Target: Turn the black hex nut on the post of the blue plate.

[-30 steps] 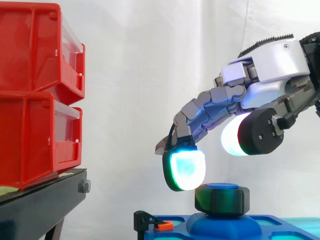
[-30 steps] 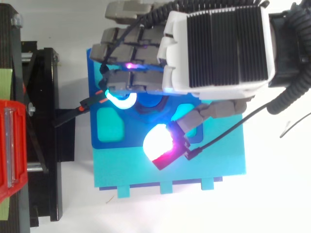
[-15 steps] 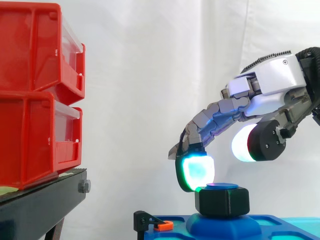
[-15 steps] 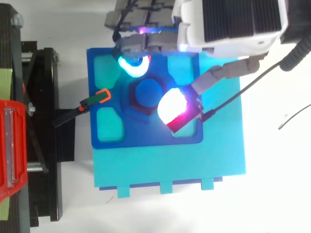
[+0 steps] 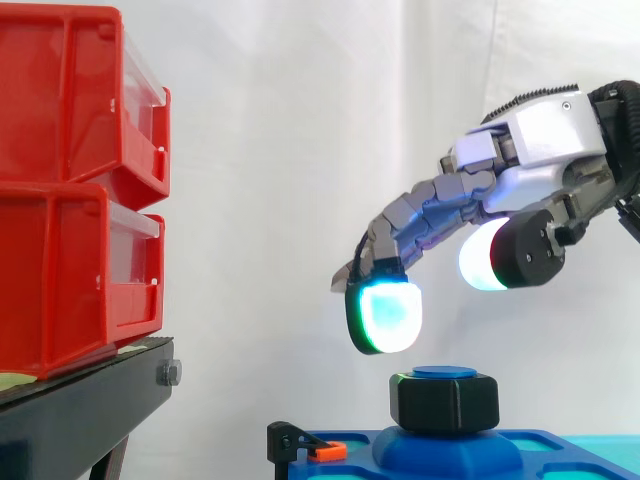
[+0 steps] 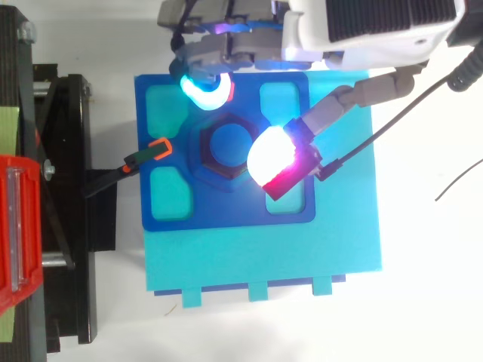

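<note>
So right now the hand (image 5: 540,150) hovers over the nut (image 5: 444,402) with a clear gap under it, touching nothing. Its fingers are loosely stretched out and released, no grasp on anything. One glowing fingertip (image 5: 385,315) hangs just up and to the left of the nut, and the thumb pad (image 5: 485,255) sits higher on the other side. From the top view they straddle the nut, which I'd guess is the point: spread on opposite sides so they can drop down and pinch the flats.

The nut sits threaded on the post (image 5: 445,373), whose blue tip pokes out above it, in the middle of the blue plate (image 6: 226,211). A little orange clip (image 6: 158,148) at the plate's edge looks like it pins the plate so it won't spin along.
</note>
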Available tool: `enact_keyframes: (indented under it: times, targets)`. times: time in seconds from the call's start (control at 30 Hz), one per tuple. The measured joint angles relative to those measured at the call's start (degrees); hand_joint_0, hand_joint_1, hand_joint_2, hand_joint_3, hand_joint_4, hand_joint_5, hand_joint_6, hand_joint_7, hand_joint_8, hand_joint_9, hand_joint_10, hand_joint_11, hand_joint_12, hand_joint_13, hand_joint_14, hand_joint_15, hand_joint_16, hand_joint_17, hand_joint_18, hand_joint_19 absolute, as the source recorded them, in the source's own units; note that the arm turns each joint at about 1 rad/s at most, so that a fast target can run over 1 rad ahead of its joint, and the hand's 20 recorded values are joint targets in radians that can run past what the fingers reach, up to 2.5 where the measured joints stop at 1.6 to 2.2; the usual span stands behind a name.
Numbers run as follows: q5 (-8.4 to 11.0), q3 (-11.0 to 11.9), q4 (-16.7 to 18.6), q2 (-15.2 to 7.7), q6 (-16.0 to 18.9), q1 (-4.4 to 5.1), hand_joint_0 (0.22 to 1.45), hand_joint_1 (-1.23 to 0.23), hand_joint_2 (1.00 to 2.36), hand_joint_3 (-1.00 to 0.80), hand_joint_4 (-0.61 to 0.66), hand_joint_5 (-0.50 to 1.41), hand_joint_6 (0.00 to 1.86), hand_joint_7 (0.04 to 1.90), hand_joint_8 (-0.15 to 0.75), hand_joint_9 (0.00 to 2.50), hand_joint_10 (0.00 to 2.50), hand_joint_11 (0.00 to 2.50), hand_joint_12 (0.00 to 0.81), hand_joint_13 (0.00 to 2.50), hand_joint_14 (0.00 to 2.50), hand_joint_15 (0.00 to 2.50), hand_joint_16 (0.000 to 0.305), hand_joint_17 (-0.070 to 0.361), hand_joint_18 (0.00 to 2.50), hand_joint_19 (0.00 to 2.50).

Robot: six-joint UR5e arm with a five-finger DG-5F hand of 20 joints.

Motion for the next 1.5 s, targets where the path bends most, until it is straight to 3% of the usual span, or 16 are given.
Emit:
enact_keyframes:
  times: [0.13,0.27,0.4,0.5,0.7,1.1,1.4,1.5]
  targets:
    - [0.10,0.3,1.7,0.0,0.1,0.75,0.49,-0.33,1.00,-0.50,0.20,-0.20,0.50,0.98,0.248,0.35,0.00,0.03,0.358,0.35,0.00,0.08,0.059,0.133,0.19,0.13]
    - [0.81,0.3,3.5,0.0,0.8,2.39,0.49,-0.33,1.00,-0.50,0.20,-0.20,0.50,0.98,0.248,0.35,0.00,0.04,0.359,0.35,0.00,0.08,0.059,0.133,0.19,0.14]
    - [4.21,0.3,2.4,0.0,2.5,5.10,0.49,-0.33,1.00,-0.50,0.20,-0.20,0.50,0.98,0.248,0.35,0.00,0.04,0.358,0.35,0.00,0.07,0.059,0.133,0.19,0.14]
    - [6.44,0.3,1.2,0.0,3.1,6.37,0.49,-0.33,1.00,-0.50,0.19,-0.20,0.50,0.97,0.247,0.35,0.00,0.04,0.358,0.35,0.00,0.08,0.059,0.133,0.19,0.13]
    - [7.66,-0.2,0.5,0.0,3.3,7.52,0.49,-0.33,1.00,-0.50,0.19,-0.21,0.50,0.97,0.247,0.35,0.00,0.04,0.359,0.36,0.00,0.07,0.059,0.133,0.19,0.13]
    - [7.44,-0.5,-1.3,0.0,3.3,6.96,0.49,-0.33,1.00,-0.50,0.19,-0.21,0.50,0.97,0.249,0.35,0.00,0.04,0.358,0.36,0.00,0.08,0.059,0.133,0.19,0.14]
    - [7.34,-0.7,-0.6,0.0,2.0,5.76,0.49,-0.33,1.00,-0.50,0.19,-0.20,0.50,0.97,0.249,0.35,0.00,0.04,0.360,0.36,0.00,0.07,0.059,0.134,0.19,0.14]
    - [7.30,-1.8,0.7,0.0,1.8,5.46,0.49,-0.32,1.00,-0.50,0.19,-0.20,0.50,0.97,0.249,0.35,0.00,0.04,0.359,0.36,0.00,0.07,0.059,0.133,0.19,0.14]
